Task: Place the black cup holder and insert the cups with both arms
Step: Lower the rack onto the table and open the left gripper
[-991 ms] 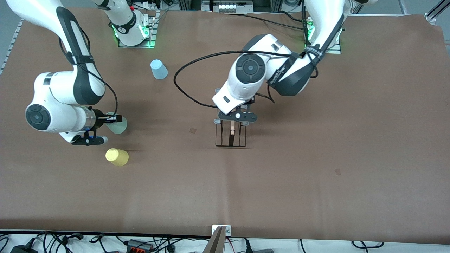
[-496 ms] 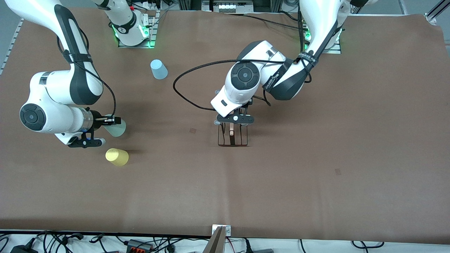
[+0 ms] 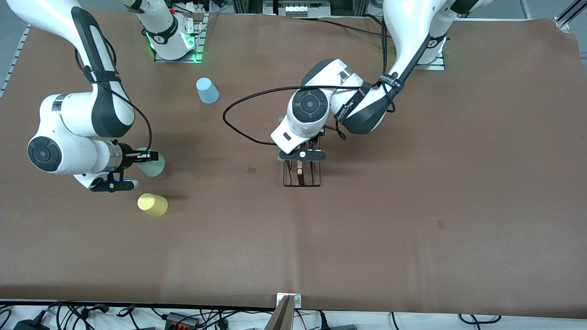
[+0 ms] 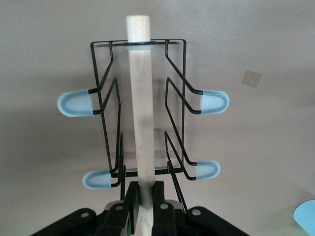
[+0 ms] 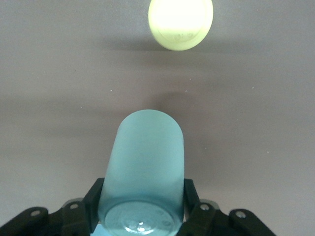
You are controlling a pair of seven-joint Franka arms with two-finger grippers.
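Observation:
The black cup holder (image 3: 300,178) stands upright mid-table, and my left gripper (image 3: 300,158) is shut on the light wooden rod (image 4: 140,113) along its top. Grey-blue pegs (image 4: 74,104) stick out on both sides; whether its base touches the table I cannot tell. My right gripper (image 3: 144,157) is shut on the pale green cup (image 3: 154,166), held upside down near the right arm's end, seen close in the right wrist view as the green cup (image 5: 145,157) between the fingers (image 5: 189,194). The yellow cup (image 3: 152,204) lies on the table below it. The light blue cup (image 3: 207,90) stands upside down closer to the bases.
Brown table cover (image 3: 412,183) (image 3: 251,170) carries two small dark patches, one beside the holder. The left arm's black cable (image 3: 238,123) loops over the table between the blue cup and the holder. A metal clamp (image 3: 286,305) sits at the front edge.
The left arm has drawn in and lowered, and the holder looks smaller and slightly closer to the bases. The right gripper with the green cup has barely shifted.

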